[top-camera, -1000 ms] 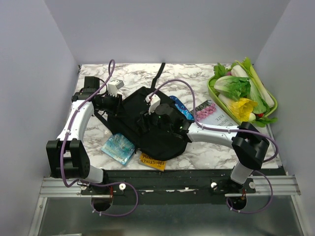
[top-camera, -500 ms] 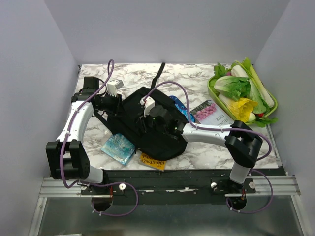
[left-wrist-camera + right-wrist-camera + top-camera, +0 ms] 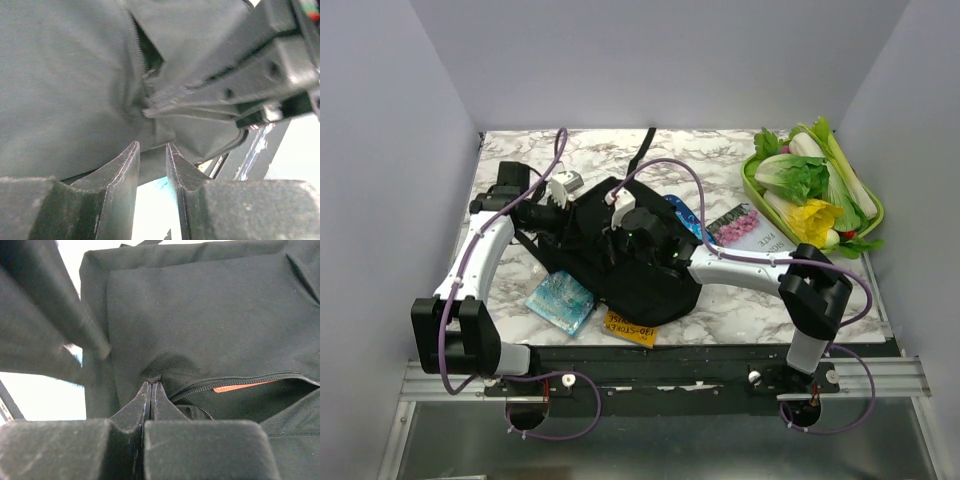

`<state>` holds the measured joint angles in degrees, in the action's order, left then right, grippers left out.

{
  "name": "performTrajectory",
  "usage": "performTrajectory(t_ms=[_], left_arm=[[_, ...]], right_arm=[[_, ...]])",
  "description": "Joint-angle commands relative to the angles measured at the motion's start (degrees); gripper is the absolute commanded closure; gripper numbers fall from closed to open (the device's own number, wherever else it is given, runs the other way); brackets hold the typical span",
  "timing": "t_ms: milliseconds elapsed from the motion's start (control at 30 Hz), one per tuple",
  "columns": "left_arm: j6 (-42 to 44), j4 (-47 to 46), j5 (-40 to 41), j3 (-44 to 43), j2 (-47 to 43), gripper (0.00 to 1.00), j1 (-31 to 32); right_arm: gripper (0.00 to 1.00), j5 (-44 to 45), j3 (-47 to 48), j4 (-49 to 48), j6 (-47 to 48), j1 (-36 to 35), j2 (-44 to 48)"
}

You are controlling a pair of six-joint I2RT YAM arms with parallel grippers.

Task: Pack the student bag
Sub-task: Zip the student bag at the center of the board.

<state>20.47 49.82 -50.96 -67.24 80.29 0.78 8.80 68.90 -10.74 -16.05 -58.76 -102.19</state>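
The student bag (image 3: 645, 270) is a black fabric backpack lying in the middle of the marble table, with a strap (image 3: 645, 150) running to the back. My left gripper (image 3: 572, 212) holds nothing; in the left wrist view the bag's fabric (image 3: 150, 160) lies just beyond the narrow-set fingertips (image 3: 134, 150). My right gripper (image 3: 620, 228) is shut, pinching fabric at the end of the zipper (image 3: 235, 381). The zipper stands partly open and an orange edge (image 3: 240, 387) shows inside.
A teal patterned book (image 3: 560, 298) and a yellow book (image 3: 630, 328) poke out from under the bag's near side. A blue item (image 3: 688, 222) and a flowered book (image 3: 745, 230) lie to its right. A green tray (image 3: 877, 212) of vegetables fills the back right corner.
My right gripper moved left over the bag and closed on the fabric at the zipper's end. My left arm shifted slightly right, still holding nothing.
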Motion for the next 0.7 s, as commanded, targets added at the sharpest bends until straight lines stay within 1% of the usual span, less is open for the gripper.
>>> performTrajectory(t_ms=[0,67,133,167,200,267,367,400,467,500,567,667], left_arm=[[8.71,3.18,-4.33,4.21,-5.31,0.65,4.31],[9.15,2.22,-2.84,5.71,-6.98,0.66,5.98],[7.84,-1.38,-0.64,8.26,-8.39,0.66,7.48],[6.87,-3.14,-0.11,9.40,-9.88,0.65,7.57],[4.95,-6.81,0.50,11.76,-10.67,0.65,7.66],[3.45,-9.64,2.35,13.80,-11.99,0.62,7.84],[0.63,-13.52,4.54,16.52,-11.65,0.59,7.84],[-0.77,-16.66,5.42,18.10,-11.74,0.59,7.84],[-4.11,-19.49,7.79,19.16,-12.08,0.57,8.01],[-5.34,-22.37,8.24,19.78,-12.26,0.58,8.01],[-8.33,-24.50,9.29,19.87,-12.44,0.57,8.01],[-9.48,-26.18,8.95,18.56,-12.00,0.56,8.01]], right_arm=[[0.99,-2.72,2.46,0.46,-4.93,2.42,0.68],[0.99,-5.62,2.38,0.37,-7.14,4.17,0.77],[0.99,-8.34,2.11,0.11,-9.78,5.23,0.77],[0.99,-8.53,2.02,-0.07,-10.48,6.11,0.85],[0.99,-10.01,1.85,-0.33,-11.62,6.46,1.03],[0.99,-11.34,1.32,-0.68,-12.51,7.17,1.20],[0.99,-13.01,1.14,-1.12,-13.83,7.78,1.29],[0.99,-13.45,0.97,-1.56,-14.18,7.87,1.21],[0.99,-14.42,0.80,-2.09,-14.36,7.87,1.38],[0.99,-14.68,0.71,-2.35,-14.44,7.87,1.29],[0.99,-15.30,0.62,-2.53,-14.62,7.87,1.47],[0.99,-15.48,0.27,-2.79,-14.71,7.87,1.64]])
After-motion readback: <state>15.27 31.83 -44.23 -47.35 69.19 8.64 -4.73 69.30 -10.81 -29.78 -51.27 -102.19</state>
